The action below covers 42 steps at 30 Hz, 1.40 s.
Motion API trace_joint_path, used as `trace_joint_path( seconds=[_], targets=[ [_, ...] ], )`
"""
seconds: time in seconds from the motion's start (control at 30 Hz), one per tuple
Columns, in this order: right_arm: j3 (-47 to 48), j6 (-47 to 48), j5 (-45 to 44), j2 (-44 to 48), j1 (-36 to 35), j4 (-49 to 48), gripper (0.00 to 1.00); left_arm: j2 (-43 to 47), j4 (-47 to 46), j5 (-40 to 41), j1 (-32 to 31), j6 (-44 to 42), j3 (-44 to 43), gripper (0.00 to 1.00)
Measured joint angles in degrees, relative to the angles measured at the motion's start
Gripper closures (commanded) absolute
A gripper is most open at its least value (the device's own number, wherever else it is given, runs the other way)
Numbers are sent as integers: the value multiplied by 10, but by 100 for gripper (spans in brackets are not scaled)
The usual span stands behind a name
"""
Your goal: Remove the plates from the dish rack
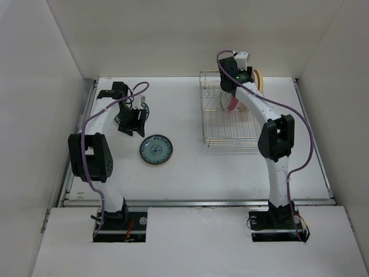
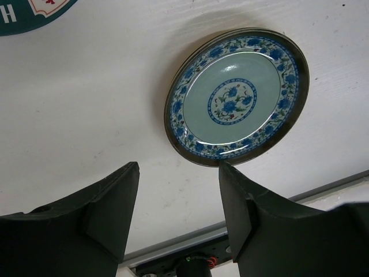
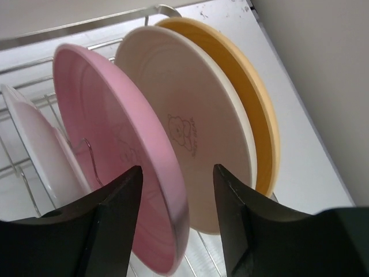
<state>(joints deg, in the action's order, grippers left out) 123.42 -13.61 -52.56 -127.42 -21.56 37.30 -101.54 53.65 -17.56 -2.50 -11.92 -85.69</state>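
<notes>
Pink plate (image 3: 115, 115) sits between your spread right jaws, possibly untouched, its lower edge partly hidden. Left jaws gape empty near the teal plate (image 2: 236, 98).

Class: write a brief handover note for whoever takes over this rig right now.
Left gripper: open, empty, above the white table.
Right gripper: open, jaws either side of the rim of the round pink plate.
Done: the round teal floral plate and a green-rimmed plate lie on the table.
To do: pink plate plus cream plate, orange-yellow plate and whitish plate, all upright in the silver wire dish rack.
</notes>
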Motion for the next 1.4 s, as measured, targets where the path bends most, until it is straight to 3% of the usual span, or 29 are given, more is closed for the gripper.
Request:
trace_joint_path(
  seconds=[0.3,0.43,0.5,0.73,0.93,1.4],
  targets=[
    [-62,23,0,98,-15,-9,43,-17,10,-9,0,0,-19,46],
    [-60,32,15,139,-30,-27,55,-18,13,-11,0,0,-19,46],
    [-50,39,46,143,-35,-33,56,-18,13,-11,0,0,-19,46],
    [6,49,103,79,-35,-35,60,-19,16,-16,0,0,-19,46],
    [6,46,89,14,-35,-23,62,-29,18,-19,0,0,-19,44],
    [-8,26,52,8,-17,-12,59,-30,19,-19,0,3,-19,44]
  ],
)
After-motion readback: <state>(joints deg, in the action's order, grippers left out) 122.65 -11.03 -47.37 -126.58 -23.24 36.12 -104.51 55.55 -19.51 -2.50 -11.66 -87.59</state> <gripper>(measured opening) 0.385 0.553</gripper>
